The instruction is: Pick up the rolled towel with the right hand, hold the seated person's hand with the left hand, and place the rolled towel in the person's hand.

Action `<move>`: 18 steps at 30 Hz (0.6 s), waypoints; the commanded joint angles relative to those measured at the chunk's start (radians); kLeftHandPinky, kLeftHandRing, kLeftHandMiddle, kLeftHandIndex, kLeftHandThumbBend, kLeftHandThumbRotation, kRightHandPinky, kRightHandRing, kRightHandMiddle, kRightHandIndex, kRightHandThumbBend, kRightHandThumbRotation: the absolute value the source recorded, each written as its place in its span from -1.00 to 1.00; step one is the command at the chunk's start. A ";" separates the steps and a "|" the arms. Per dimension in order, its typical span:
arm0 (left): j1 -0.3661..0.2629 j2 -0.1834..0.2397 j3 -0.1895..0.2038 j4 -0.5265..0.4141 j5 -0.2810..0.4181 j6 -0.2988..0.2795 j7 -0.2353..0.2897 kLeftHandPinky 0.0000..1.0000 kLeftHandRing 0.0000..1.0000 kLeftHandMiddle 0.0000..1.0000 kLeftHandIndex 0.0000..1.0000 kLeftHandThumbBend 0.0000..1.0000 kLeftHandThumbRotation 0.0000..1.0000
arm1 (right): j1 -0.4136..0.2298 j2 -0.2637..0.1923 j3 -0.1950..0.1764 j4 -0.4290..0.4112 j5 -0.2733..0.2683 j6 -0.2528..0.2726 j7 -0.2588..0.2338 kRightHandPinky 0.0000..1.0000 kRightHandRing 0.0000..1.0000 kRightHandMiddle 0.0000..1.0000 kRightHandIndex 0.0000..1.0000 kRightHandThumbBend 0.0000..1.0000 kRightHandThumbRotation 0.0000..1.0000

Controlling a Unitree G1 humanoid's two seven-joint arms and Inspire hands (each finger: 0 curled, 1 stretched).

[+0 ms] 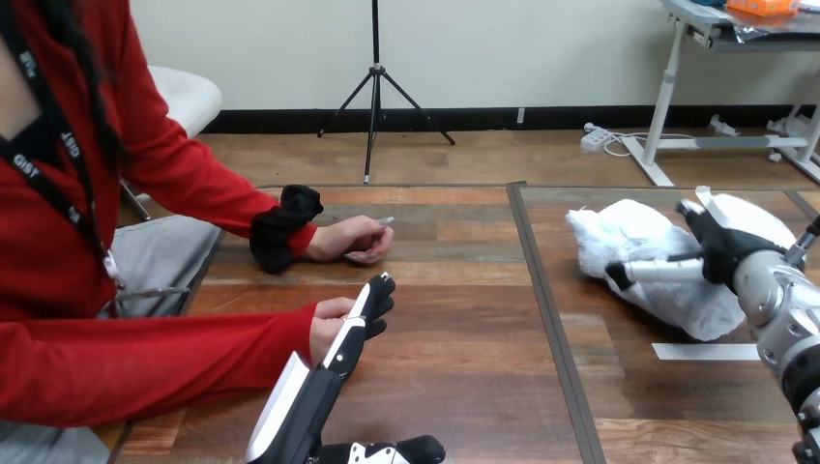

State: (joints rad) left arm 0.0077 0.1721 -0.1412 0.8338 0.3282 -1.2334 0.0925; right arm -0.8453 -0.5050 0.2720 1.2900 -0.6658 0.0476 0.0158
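Nearest, the robot's left hand (360, 317) reaches up from the bottom edge with its fingers straight and together. They rest against the person's nearer hand (327, 327) and are not curled round it. On the brown wooden table (464, 329), well apart to the right, lies the white fluffy rolled towel (638, 242), a soft, lumpy bundle. The right hand (720, 246) is open over it, with the thumb laid across its near side and the fingers behind. The person's farther hand (353, 239) rests loosely curled on the table.

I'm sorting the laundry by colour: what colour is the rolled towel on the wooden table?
White. The fluffy rolled towel shows best in the head view.
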 commanded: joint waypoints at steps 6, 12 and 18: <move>-0.012 -0.005 0.013 -0.075 -0.026 -0.044 0.006 0.79 0.89 0.95 1.00 1.00 0.31 | -0.157 0.034 0.056 0.057 -0.019 0.073 -0.009 0.74 0.93 0.92 0.96 1.00 0.31; 0.008 0.004 0.011 -0.096 -0.047 -0.051 -0.006 0.78 0.90 0.96 1.00 1.00 0.30 | -0.135 0.039 0.076 0.069 -0.019 0.086 -0.007 0.75 0.95 0.93 0.96 1.00 0.31; 0.027 0.010 0.011 -0.118 -0.067 -0.061 -0.016 0.76 0.90 0.96 0.99 1.00 0.31 | -0.115 0.045 0.083 0.074 -0.006 0.091 -0.008 0.73 0.94 0.92 0.95 1.00 0.35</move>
State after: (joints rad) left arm 0.0499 0.1733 -0.1409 0.7787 0.2971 -1.2638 0.0839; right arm -0.8655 -0.4856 0.3436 1.3652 -0.6739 0.1411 0.0158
